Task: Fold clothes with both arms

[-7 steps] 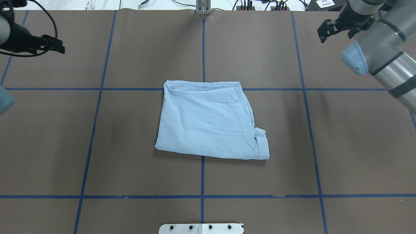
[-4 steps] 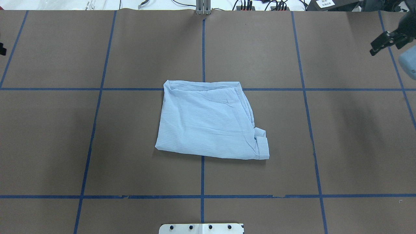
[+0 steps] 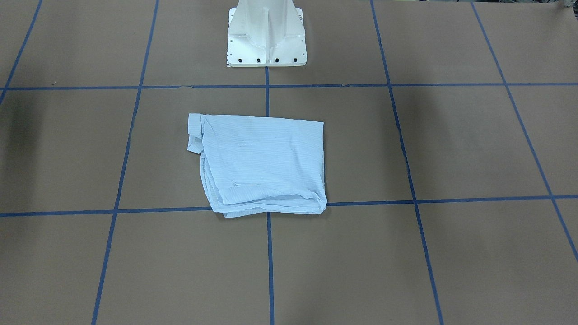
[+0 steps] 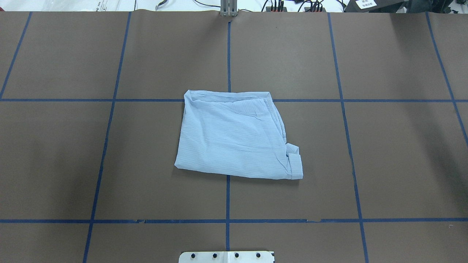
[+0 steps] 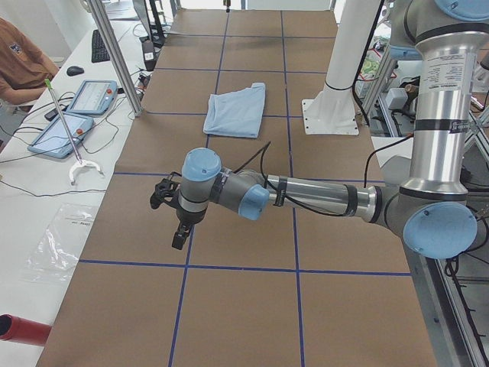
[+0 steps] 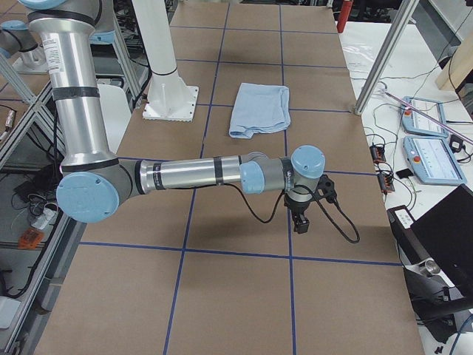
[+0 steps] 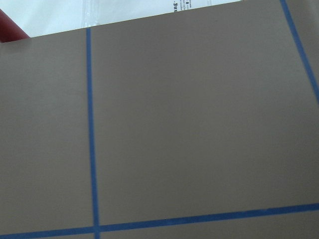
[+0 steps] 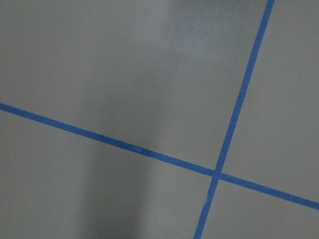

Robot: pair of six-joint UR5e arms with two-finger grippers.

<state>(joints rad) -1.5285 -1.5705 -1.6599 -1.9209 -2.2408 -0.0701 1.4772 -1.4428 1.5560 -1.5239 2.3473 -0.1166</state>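
The clothes are one pale blue shirt [image 4: 237,138], folded into a rough rectangle at the table's middle, with a cuff sticking out at one corner [image 4: 295,164]. It also shows in the front view [image 3: 262,162] and far off in both side views [image 5: 237,111] [image 6: 259,109]. Neither arm appears in the overhead or front views. In the exterior left view, the left arm [image 5: 321,199] stretches low over the mat, with its gripper [image 5: 174,222] far from the shirt. In the exterior right view, the right arm [image 6: 199,174] does the same, also with its gripper [image 6: 303,220] far from the shirt. Whether either gripper is open or shut I cannot tell.
The white pedestal base [image 3: 266,40] stands at the robot's side of the brown mat with its blue tape grid [image 4: 228,204]. Side benches hold tablets [image 5: 92,95] [image 6: 425,118], cables and a laptop [image 6: 443,229]. A person [image 5: 19,65] sits beyond the far bench. Aluminium posts [image 5: 114,53] [image 6: 384,52] rise at the table edges.
Both arms have swung outward and left the overhead view, the left one off its left edge and the right one off its right edge. The shirt has not moved.
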